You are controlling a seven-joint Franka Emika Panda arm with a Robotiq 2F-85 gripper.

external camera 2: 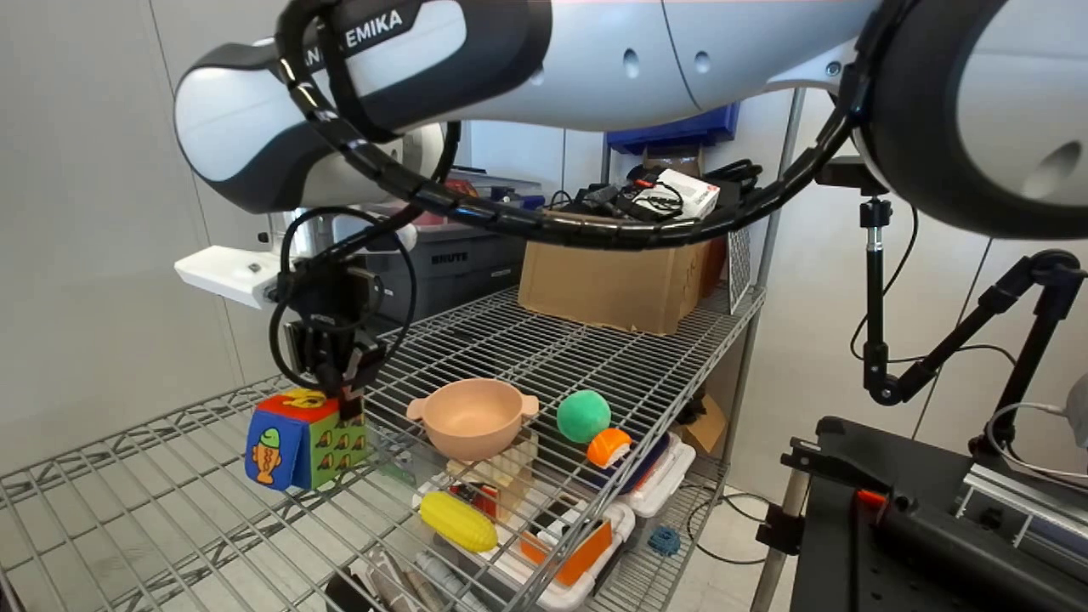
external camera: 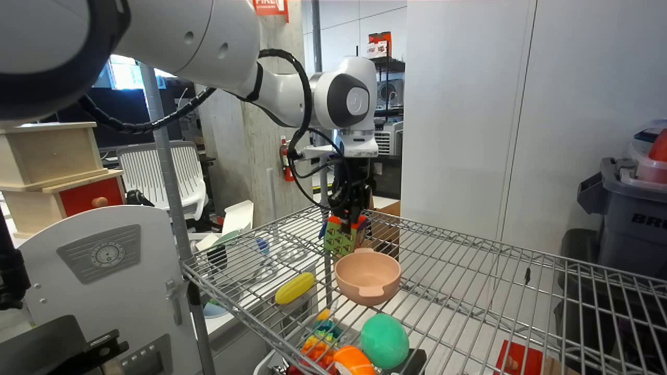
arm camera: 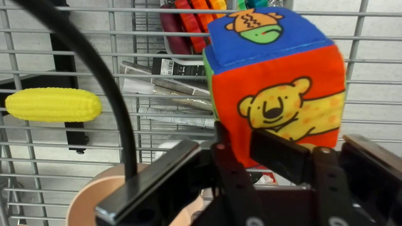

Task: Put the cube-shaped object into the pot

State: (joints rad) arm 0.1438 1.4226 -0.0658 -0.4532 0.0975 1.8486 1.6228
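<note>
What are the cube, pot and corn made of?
Cube: looks like padded cloth, matte; seam line, softly rounded edges.
Pot: smooth matte silicone or hard plastic, unclear which; matching tab handles.
Corn: likely moulded plastic, low sheen; uniform colour, regular kernel bumps.

Upper right of the wrist view, the cube (arm camera: 226,94) blazing red, yellow bear print, blue above (orange-and-green fish!), salmon-pink pot (arm camera: 89,199) lower left, bright yellow corn (arm camera: 53,104) at left

white panelled wall (external camera: 458,120) | concrete pillar (external camera: 250,161) | white slatted chair (external camera: 140,169) | metal wire rack (external camera: 234,301) | pale floor (external camera 2: 738,531)
</note>
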